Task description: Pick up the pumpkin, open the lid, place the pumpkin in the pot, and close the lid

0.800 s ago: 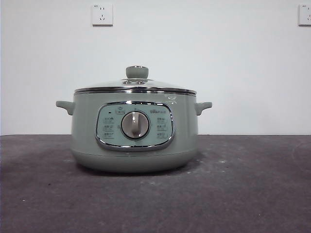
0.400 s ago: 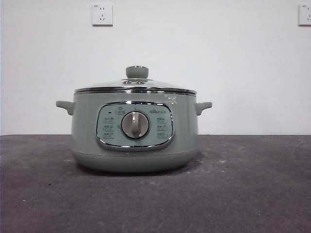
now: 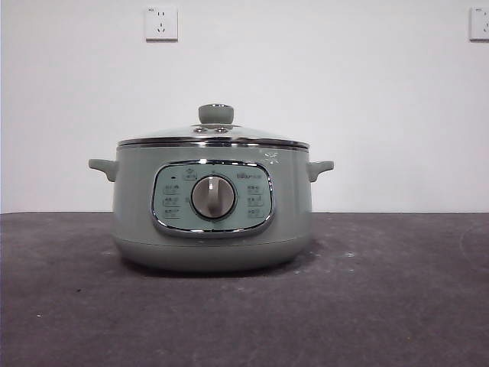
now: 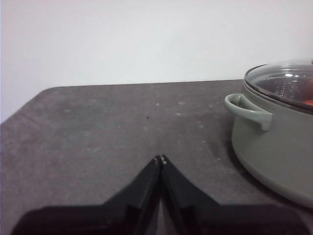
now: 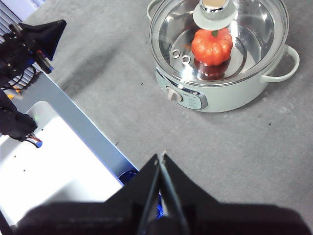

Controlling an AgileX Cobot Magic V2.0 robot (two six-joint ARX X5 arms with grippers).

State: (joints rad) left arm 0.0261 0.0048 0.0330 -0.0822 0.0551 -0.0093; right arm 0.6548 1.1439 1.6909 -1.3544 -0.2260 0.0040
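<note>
A sage-green pot (image 3: pixel 212 206) stands on a dark grey table (image 3: pixel 382 290), its glass lid (image 3: pixel 213 136) seated on the rim. Seen from above, the orange pumpkin (image 5: pixel 212 46) sits inside the pot, under the lid. The left gripper (image 4: pixel 160 159), jaws pressed together and empty, hovers at the pot's nine o'clock side. The right gripper (image 5: pixel 162 155), also closed and empty, hangs high above the table.

A dark grey table (image 3: pixel 382 306) stretches before a plain white wall (image 3: pixel 344 99), where two white sockets (image 3: pixel 160 23) sit high up, one over the left, another (image 3: pixel 480 23) at the right edge.
</note>
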